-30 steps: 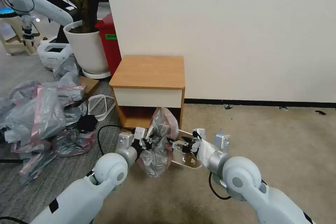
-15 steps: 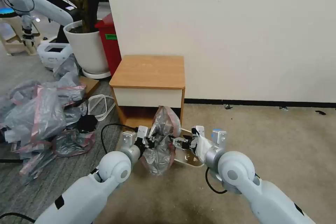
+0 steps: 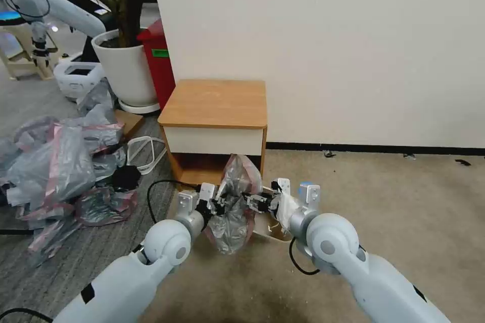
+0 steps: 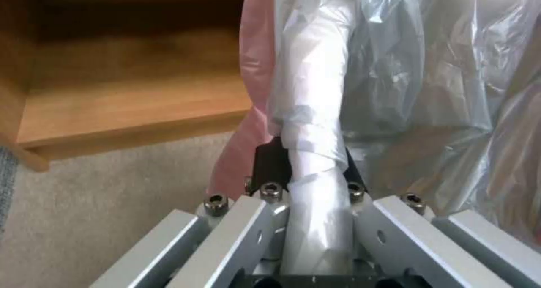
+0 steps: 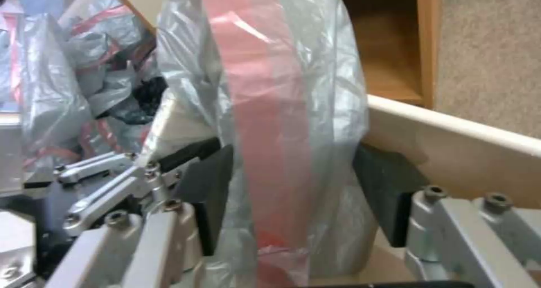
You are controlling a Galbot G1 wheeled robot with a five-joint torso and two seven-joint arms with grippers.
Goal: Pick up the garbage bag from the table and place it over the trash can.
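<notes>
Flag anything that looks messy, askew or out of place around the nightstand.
A heap of crumpled grey-pink bags sprawls over the floor to the left of the table, with a black cable looping beside it. The garbage bag hangs bunched between the left gripper and right gripper, not yet spread over the trash can.

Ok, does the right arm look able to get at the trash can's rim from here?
Probably yes. The right pincer hangs just above the trash can, with the garbage bag between its jaws. The garbage bag, also gripped by the left pincer, may limit its travel.
</notes>
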